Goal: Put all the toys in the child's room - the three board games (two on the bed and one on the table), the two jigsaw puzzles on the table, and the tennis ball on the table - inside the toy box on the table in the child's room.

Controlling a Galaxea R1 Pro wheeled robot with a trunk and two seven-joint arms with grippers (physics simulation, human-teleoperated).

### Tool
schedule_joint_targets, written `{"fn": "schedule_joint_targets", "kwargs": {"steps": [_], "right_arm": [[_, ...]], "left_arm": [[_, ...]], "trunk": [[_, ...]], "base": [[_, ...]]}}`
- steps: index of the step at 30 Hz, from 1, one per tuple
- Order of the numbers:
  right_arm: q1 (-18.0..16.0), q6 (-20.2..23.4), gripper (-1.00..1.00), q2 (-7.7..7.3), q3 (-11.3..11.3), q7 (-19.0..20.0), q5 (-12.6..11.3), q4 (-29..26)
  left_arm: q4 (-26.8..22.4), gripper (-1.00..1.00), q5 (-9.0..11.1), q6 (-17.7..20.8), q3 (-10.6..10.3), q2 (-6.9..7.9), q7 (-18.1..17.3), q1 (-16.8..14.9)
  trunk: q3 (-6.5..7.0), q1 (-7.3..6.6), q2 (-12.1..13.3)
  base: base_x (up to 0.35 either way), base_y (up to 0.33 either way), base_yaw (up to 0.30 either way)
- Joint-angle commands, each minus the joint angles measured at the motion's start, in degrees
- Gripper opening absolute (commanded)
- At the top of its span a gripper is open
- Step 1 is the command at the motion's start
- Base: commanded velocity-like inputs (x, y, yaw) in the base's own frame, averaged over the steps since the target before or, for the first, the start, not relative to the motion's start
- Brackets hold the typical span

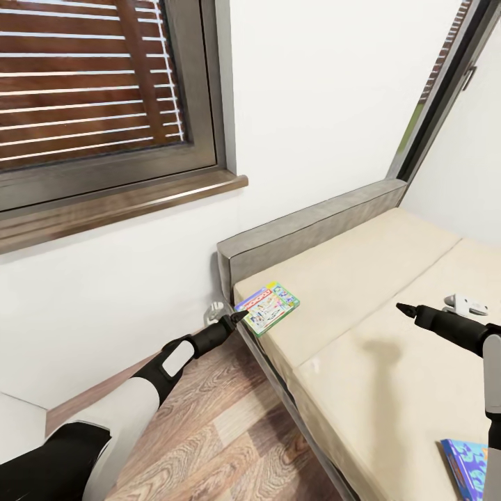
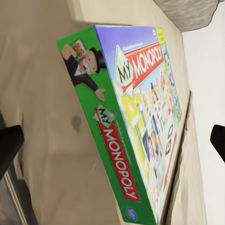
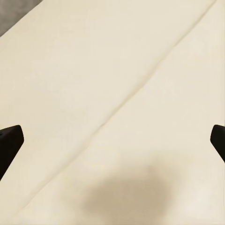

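Note:
A green and blue My Monopoly board game (image 1: pixel 268 307) lies flat on the near corner of the bed (image 1: pixel 362 278), by the grey headboard. My left gripper (image 1: pixel 235 318) hovers at the bed's edge just short of the box. In the left wrist view the Monopoly box (image 2: pixel 136 126) is close ahead and the left gripper (image 2: pixel 114 143) is open, its fingertips (image 2: pixel 9 145) wide apart on either side. My right gripper (image 1: pixel 406 308) hangs open above the cream mattress (image 3: pixel 112 84). A second board game (image 1: pixel 465 466), blue, lies on the bed at the lower right.
A small white object (image 1: pixel 465 304) rests on the mattress beyond my right arm. The grey headboard (image 1: pixel 313 226) runs behind the bed against the white wall. A window with brown blinds (image 1: pixel 90 76) and a wooden sill is at the left. Wood floor (image 1: pixel 223 431) lies beside the bed.

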Motion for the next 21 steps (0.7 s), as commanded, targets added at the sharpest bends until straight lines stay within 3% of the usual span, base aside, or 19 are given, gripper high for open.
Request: {"fn": "schedule_joint_targets", "kwargs": {"steps": [1,10,21], "right_arm": [[0.0,0.3,1.00,-0.01,-0.1,-0.2,-0.5,0.0],[0.0,0.3,1.00,-0.01,-0.1,-0.2,-0.5,0.0],[-0.1,0.3,1.00,-0.07,-0.1,-0.2,-0.5,0.0]], "left_arm": [[0.0,1.00,0.6,0.3,-0.2,0.02,0.0,0.0],[0.0,1.00,0.6,0.3,-0.2,0.09,-0.1,0.0],[0.0,1.00,0.7,0.3,-0.1,0.13,-0.1,0.1]], "trunk": [[-0.04,-0.01,0.0],[-0.04,-0.01,0.0],[-0.04,-0.01,0.0]], "base": [[0.000,0.000,-0.067],[0.000,0.000,-0.139],[0.000,0.000,-0.049]]}}
